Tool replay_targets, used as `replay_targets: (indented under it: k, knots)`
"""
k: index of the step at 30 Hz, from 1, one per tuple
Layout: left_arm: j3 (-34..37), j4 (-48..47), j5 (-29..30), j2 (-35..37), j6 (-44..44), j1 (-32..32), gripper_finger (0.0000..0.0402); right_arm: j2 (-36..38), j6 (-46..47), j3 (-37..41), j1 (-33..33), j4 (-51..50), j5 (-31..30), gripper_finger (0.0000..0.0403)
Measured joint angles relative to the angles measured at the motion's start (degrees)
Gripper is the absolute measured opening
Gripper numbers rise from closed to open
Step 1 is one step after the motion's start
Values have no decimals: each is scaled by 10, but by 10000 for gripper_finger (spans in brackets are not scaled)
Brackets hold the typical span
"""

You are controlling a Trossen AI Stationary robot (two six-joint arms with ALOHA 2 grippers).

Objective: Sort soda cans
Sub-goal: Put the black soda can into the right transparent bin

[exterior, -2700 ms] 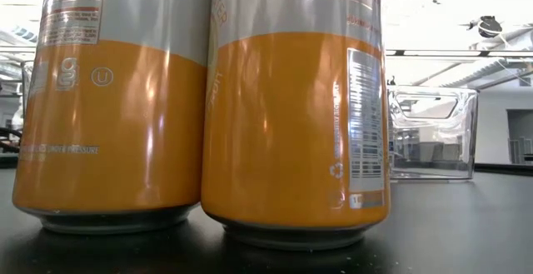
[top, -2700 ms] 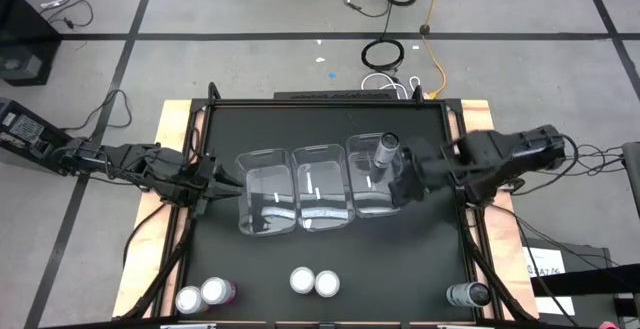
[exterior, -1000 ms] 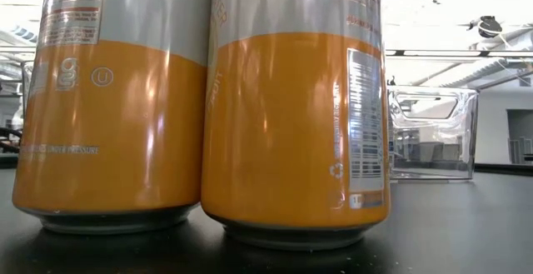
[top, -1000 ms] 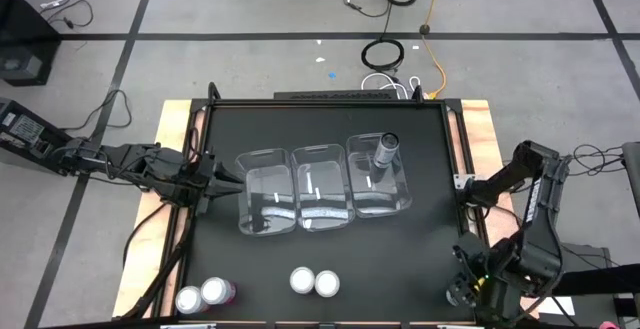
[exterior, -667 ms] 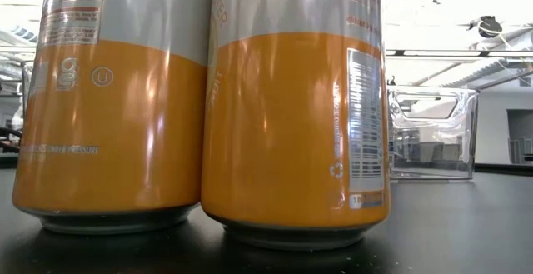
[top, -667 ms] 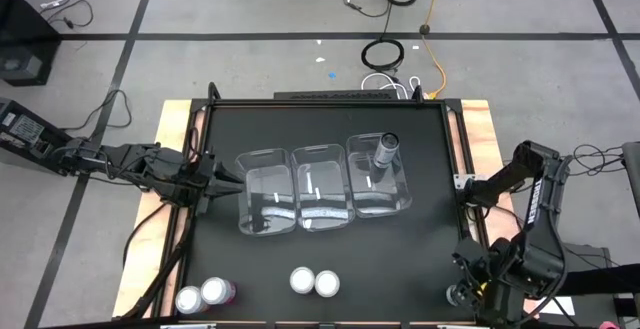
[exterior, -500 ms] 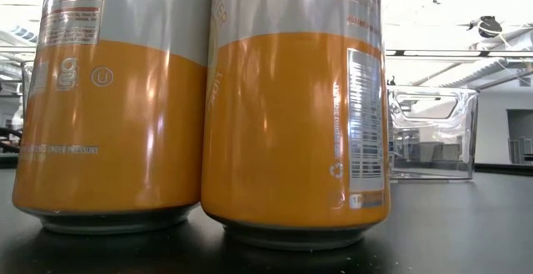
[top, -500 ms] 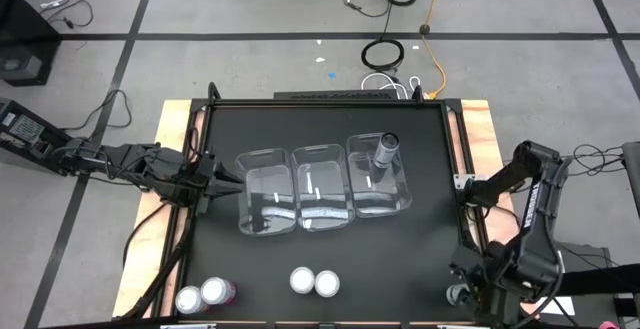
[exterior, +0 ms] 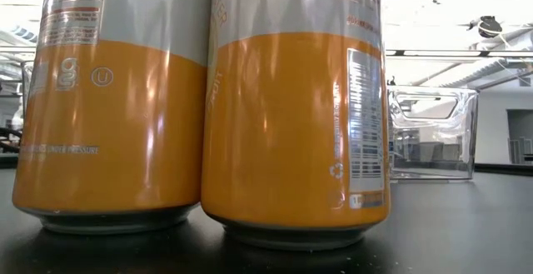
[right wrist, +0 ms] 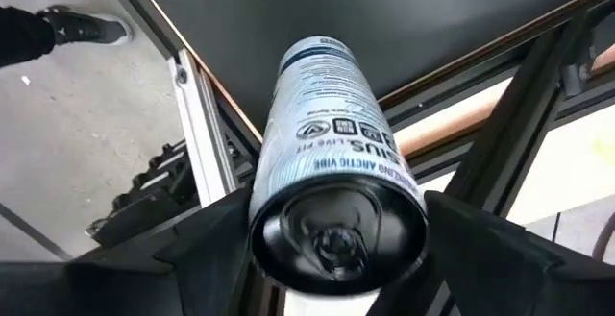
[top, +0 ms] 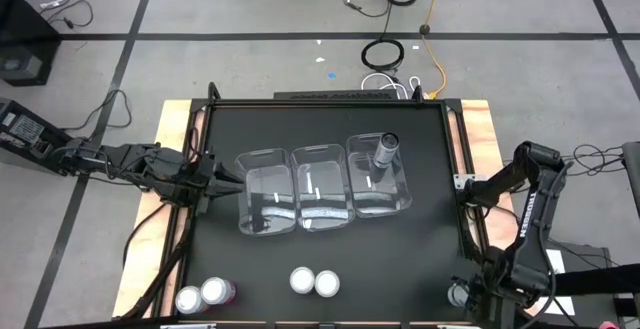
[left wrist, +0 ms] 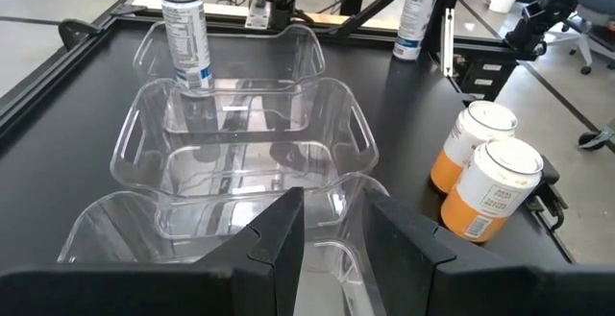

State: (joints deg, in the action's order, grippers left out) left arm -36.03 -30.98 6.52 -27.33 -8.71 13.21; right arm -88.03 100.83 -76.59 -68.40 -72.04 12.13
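The right gripper brackets the second grey can at the table's five o'clock corner, fingers spread either side, apparently not yet clamped. Next comes closing, lifting, then carrying toward the right-hand bin, where one grey can stands. The orange cans sit at six o'clock, the pink cans at seven. The left gripper waits at nine o'clock, narrowly parted, empty.

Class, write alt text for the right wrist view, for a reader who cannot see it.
A grey soda can fills the view, top towards the camera, standing between the right gripper's two dark fingers at the black table's edge. Grey floor and a person's dark shoe show beyond.
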Motion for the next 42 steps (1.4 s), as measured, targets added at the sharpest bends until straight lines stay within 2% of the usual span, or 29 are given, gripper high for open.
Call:
replay_targets:
  k: [11,17,26,34,39,42]
  knots:
    - [0,0,26,0,1,0,116,0,4,60,-7,78,3,294]
    - [0,0,30,0,1,0,116,0,4,64,-7,80,8,242]
    - [0,0,30,0,1,0,116,5,46,60,6,79,21,239]
    - [0,0,30,0,2,0,116,7,27,-8,52,-20,12,239]
    - [0,0,30,0,1,0,116,8,-26,-65,102,-116,8,239]
    - [0,0,30,0,1,0,116,8,-70,-100,140,-162,-22,239]
